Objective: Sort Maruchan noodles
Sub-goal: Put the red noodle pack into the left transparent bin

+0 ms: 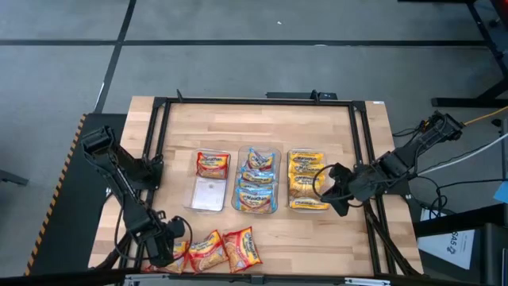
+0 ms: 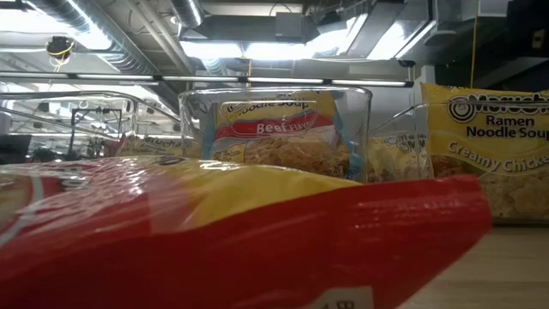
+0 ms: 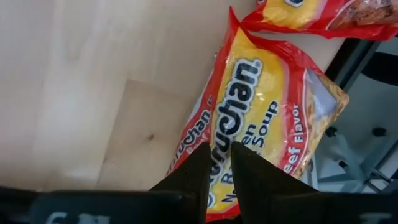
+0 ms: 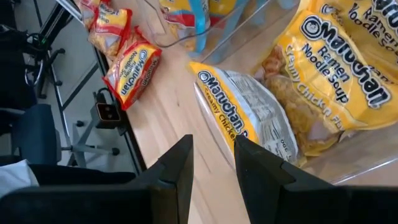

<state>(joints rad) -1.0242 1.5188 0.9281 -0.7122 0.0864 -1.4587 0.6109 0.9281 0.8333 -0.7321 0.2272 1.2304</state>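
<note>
Three clear tubs stand mid-table. The left tub (image 1: pixel 209 197) holds one red packet (image 1: pixel 213 164), the middle tub (image 1: pixel 255 179) holds blue-trimmed packets, and the right tub (image 1: pixel 308 181) holds yellow ones. Loose red packets (image 1: pixel 206 250) (image 1: pixel 243 248) lie flat near the front edge. My left gripper (image 1: pixel 169 245) is above a third red packet (image 3: pixel 261 106) at the front left, fingers nearly together. My right gripper (image 1: pixel 324 189) is open and empty beside the right tub, in front of a yellow packet (image 4: pixel 242 118) at that tub's end. My left gripper holds its two fingertips over the red packet's printed face (image 3: pixel 219 149), close to one long red edge. The fingers come from above, pointing down. The packet lies on the table.
A black frame (image 1: pixel 254 102) rims the wooden table. In the low view a red packet (image 2: pixel 240 240) fills the foreground, with a tub holding a beef packet (image 2: pixel 274 129) and a yellow packet (image 2: pixel 489 146) behind it. Bare wood lies between the tubs and the front packets.
</note>
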